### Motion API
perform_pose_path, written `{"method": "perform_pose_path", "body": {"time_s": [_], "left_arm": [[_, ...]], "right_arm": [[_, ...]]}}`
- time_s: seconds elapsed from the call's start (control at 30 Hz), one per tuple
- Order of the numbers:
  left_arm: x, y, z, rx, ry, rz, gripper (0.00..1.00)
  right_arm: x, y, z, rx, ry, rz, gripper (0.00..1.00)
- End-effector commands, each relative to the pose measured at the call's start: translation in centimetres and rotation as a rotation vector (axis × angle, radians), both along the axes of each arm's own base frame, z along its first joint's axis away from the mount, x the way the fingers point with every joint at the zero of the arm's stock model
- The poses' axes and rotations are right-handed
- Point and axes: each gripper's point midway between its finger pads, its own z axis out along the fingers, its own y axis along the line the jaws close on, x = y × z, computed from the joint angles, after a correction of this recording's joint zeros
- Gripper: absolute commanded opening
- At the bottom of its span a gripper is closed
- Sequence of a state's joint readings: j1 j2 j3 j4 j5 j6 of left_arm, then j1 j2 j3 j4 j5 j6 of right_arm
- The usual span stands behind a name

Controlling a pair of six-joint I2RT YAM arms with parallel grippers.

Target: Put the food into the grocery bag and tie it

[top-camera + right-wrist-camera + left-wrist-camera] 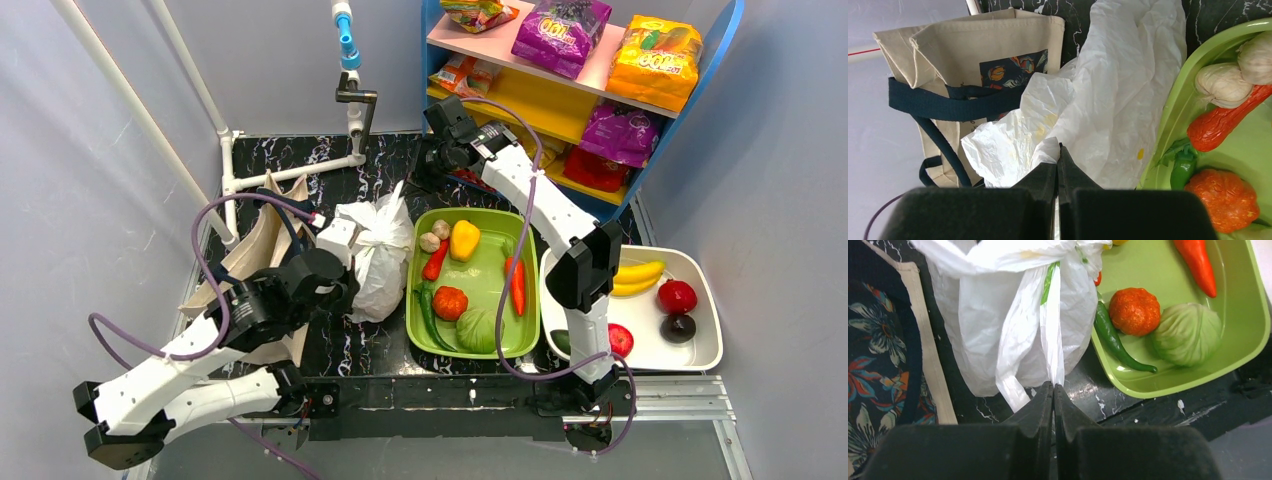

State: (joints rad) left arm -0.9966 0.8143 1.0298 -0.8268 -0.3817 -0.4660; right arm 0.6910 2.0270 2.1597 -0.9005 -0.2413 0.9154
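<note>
So the grocery bag (pixel 378 268) sits upright on the dark marbled table (pixel 330 350), squeezed between a cloth tote bag (pixel 255 240) on its left and the green tray (pixel 412 300) on its right, touching the tray's rim. It's bulging and bunched up at the top, but what's inside can't be made out through the plastic.

The left gripper (pixel 1053 385) has its fingers pressed together on a strip of the bag's handle. In the left wrist view that strip runs taut from the fingertips up to the gathered top. The right gripper (pixel 1058 148) is also clamped, with a crumpled fold of the white plastic caught right at the tips. From above, the right arm reaches over the green tray to the far side of the bag.

Plenty of food is outside the bag. The bananas (pixel 638 272) lie in the white tray (pixel 700 355) on the far right, next to a red fruit (pixel 677 296) and a dark one (pixel 678 327). A purple snack packet (pixel 560 32) and an orange-yellow snack packet (pixel 655 60) stand on the top board of the shelf (pixel 600 75) at the back. The green tray holds veggies: a cabbage (pixel 1187 333), a green chili (pixel 1115 340), a carrot (pixel 1198 262), garlic bulbs (pixel 1223 84) and a yellow pepper (pixel 464 240).
</note>
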Motion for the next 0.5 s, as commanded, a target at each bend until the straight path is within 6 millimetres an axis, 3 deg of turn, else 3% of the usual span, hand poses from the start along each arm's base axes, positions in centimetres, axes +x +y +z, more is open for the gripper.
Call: {"method": "perform_pose_path", "body": {"time_s": [0.0, 0.23, 0.47], "left_arm": [[-4.8, 3.3, -2.9, 0.061, 0.189, -0.04, 0.0], [-7.1, 6.2, -2.4, 0.036, 0.229, 0.011, 0.0], [-9.0, 8.6, -2.1, -0.014, 0.252, 0.059, 0.0]], "right_arm": [[7.7, -3.0, 2.9, 0.051, -0.144, -0.212, 0.01], [10.5, -5.1, 1.1, 0.033, -0.136, -0.283, 0.01], [12.0, -6.8, -1.2, 0.002, -0.133, -0.319, 0.01]]}}
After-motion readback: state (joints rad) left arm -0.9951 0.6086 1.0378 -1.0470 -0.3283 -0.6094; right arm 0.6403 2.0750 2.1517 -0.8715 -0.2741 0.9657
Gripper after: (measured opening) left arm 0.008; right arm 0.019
